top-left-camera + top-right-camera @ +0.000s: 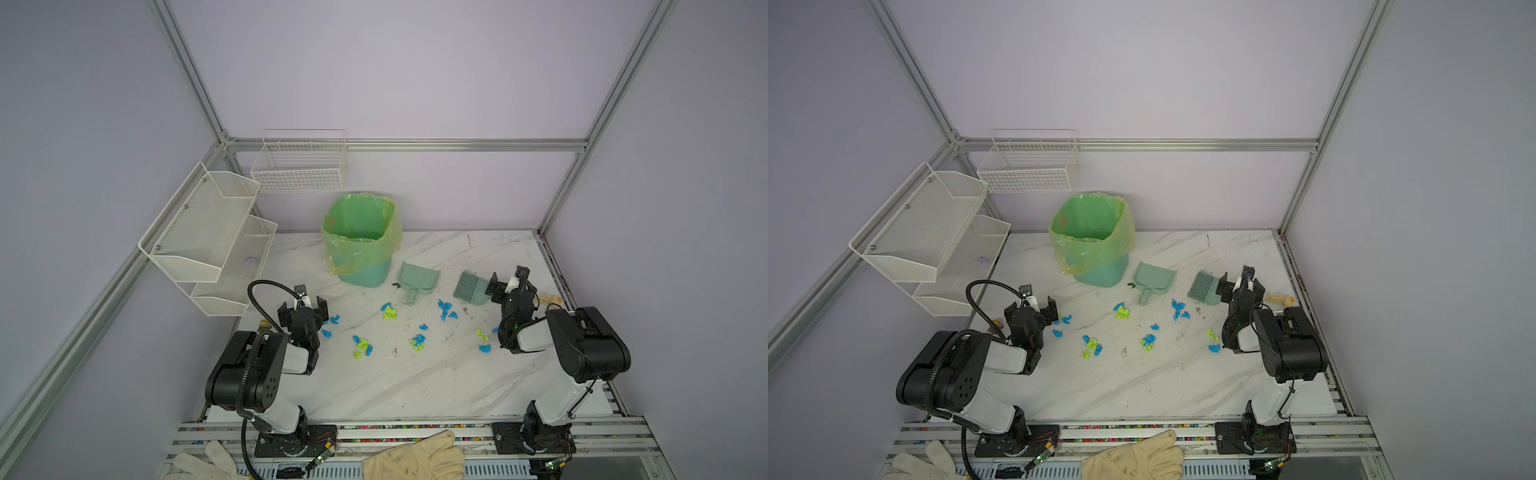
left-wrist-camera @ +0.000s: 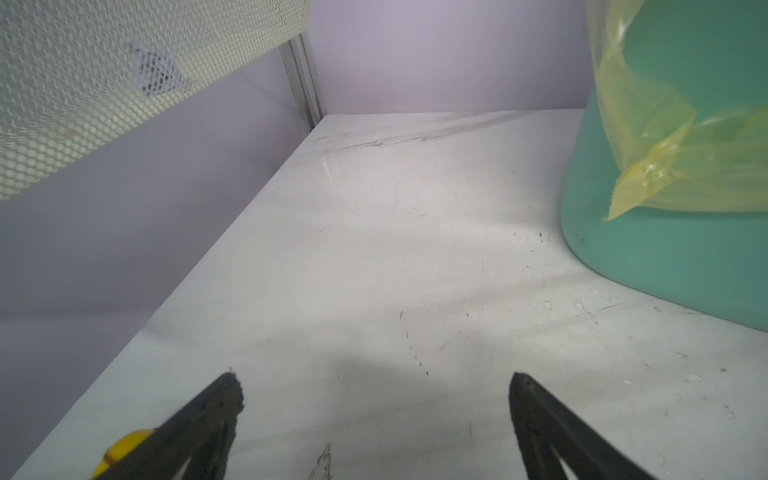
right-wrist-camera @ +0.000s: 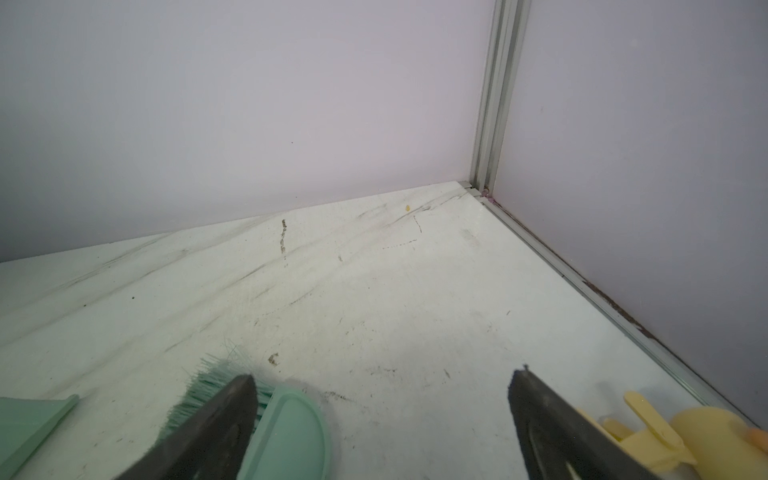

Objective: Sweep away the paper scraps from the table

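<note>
left wrist view's edge cuts off the green bin (image 2: 665,257)

Crumpled paper scraps (image 1: 417,341) are bright blue and lime green on the flat white tabletop (image 1: 415,386) with grey marble veining. The plastic dustpan (image 1: 419,279), bristle brush (image 1: 470,286) and waste bin (image 1: 365,276) are mint green; its thin liner bag (image 1: 357,249) is yellowish green.

On the table (image 1: 415,386), paper scraps (image 1: 417,341) lie before dustpan (image 1: 419,277) and brush (image 1: 471,287).
</note>
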